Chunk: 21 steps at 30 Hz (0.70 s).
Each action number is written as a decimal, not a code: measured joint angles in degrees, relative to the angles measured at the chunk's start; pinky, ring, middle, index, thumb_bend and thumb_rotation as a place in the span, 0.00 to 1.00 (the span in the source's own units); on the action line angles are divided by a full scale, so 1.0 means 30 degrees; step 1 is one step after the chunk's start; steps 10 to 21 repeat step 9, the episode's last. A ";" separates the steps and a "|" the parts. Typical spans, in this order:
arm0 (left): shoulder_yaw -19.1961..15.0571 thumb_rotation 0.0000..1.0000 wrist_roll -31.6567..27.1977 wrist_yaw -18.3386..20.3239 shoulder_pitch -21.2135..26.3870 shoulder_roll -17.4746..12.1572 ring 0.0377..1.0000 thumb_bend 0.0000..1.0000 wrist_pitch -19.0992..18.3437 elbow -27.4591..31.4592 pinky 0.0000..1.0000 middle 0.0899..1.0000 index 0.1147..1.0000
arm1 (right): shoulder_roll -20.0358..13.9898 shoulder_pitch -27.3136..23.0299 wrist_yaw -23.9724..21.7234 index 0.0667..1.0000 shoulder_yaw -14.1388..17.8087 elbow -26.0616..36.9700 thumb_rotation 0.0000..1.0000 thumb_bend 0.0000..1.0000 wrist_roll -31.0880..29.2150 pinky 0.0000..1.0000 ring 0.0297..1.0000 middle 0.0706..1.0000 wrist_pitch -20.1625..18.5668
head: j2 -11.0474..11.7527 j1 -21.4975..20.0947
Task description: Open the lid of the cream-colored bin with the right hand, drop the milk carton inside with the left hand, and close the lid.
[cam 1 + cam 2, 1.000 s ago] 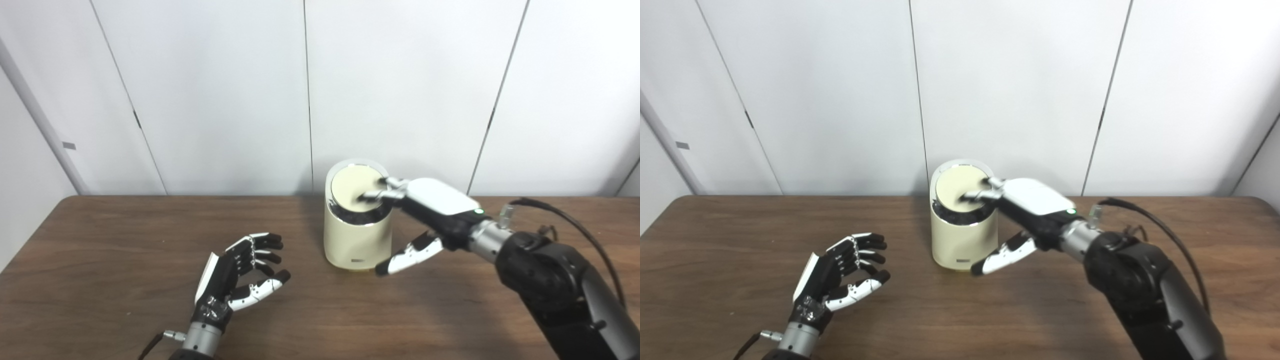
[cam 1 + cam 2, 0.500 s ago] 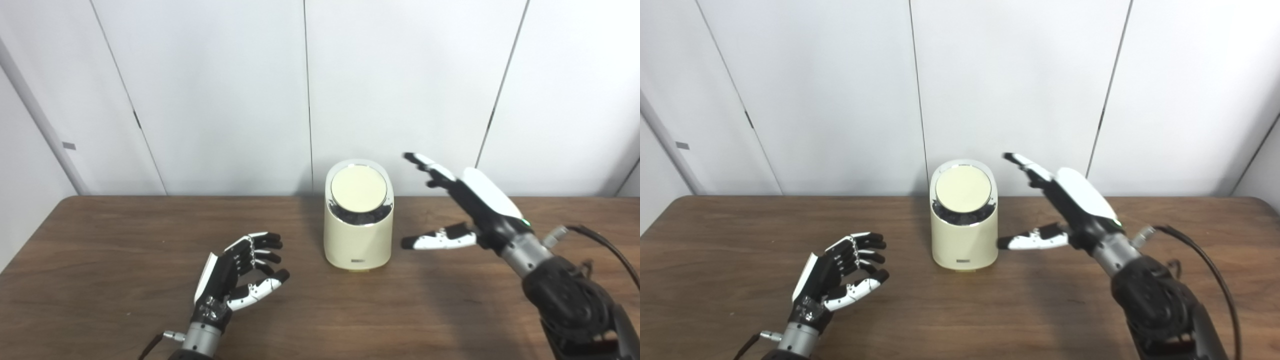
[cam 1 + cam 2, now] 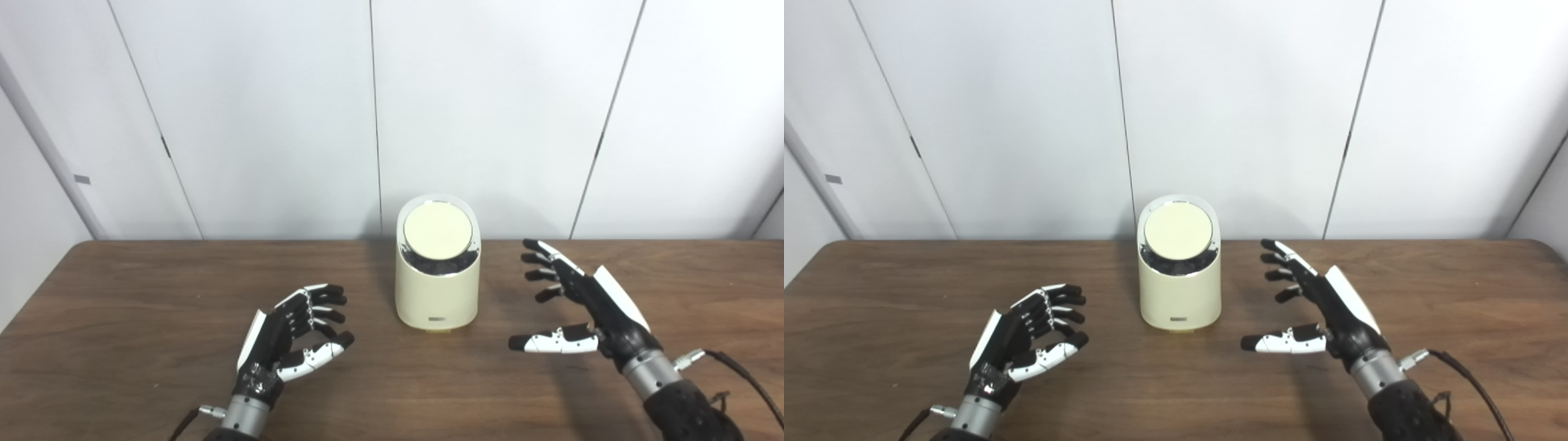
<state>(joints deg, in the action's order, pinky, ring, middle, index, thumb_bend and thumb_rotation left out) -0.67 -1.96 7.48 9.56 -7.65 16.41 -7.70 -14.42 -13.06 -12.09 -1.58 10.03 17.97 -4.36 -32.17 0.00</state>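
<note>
The cream-colored bin (image 3: 436,288) stands upright on the wooden table (image 3: 122,294), near the back middle. Its round lid (image 3: 438,228) lies shut and tilted toward me inside a chrome ring. My right hand (image 3: 582,312) is open and empty, low over the table to the right of the bin, apart from it. My left hand (image 3: 288,337) is open and empty, fingers loosely curled, held above the table to the front left of the bin. No milk carton shows in either view.
White wall panels (image 3: 490,110) stand right behind the table's far edge. A black cable (image 3: 744,380) runs from my right wrist off the right side.
My right hand has lifted off the bin's lid, swung out to the right and come down low beside the bin. The lid sits shut in its ring. The left hand has not moved.
</note>
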 measured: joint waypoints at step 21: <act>-0.0003 0.05 -0.0235 0.0279 -0.0001 -0.0074 0.63 0.64 0.0572 -0.0059 0.50 0.70 0.71 | 0.0458 0.1125 0.1109 0.89 -0.0038 -0.1880 0.16 0.73 -0.0990 0.63 0.79 0.86 0.2471 | -0.0029 -0.0234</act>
